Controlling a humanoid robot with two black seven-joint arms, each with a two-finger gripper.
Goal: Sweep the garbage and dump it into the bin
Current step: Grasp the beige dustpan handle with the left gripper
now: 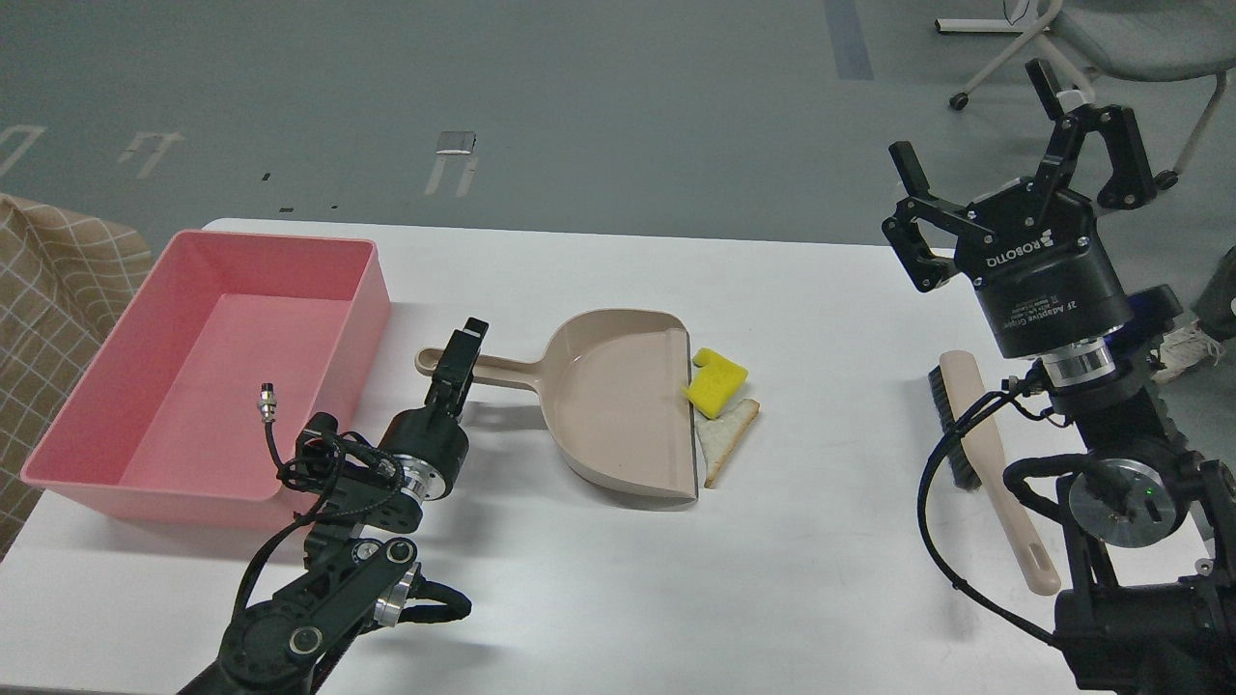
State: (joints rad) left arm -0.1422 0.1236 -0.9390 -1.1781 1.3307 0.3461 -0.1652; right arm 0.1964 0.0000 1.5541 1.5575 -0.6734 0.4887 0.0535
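The garbage lies mid-table: a yellow notched sponge chunk (pixel 716 381) and a whitish bread slice (pixel 726 434), both against the mouth of a beige dustpan (pixel 618 405). The pink bin (pixel 193 386) stands empty at the left. My left gripper (pixel 463 349) is seen edge-on, right over the dustpan's handle (pixel 507 370). I cannot tell its fingers apart or whether it holds the handle. My right gripper (pixel 1004 145) is open and empty, raised high above the table's right side.
A beige-handled brush (pixel 966 396) with black bristles lies on the table at the right, beside my right arm. A checked cloth (pixel 48 290) is off the table's left edge. A chair (pixel 1110 39) stands on the floor at the far right.
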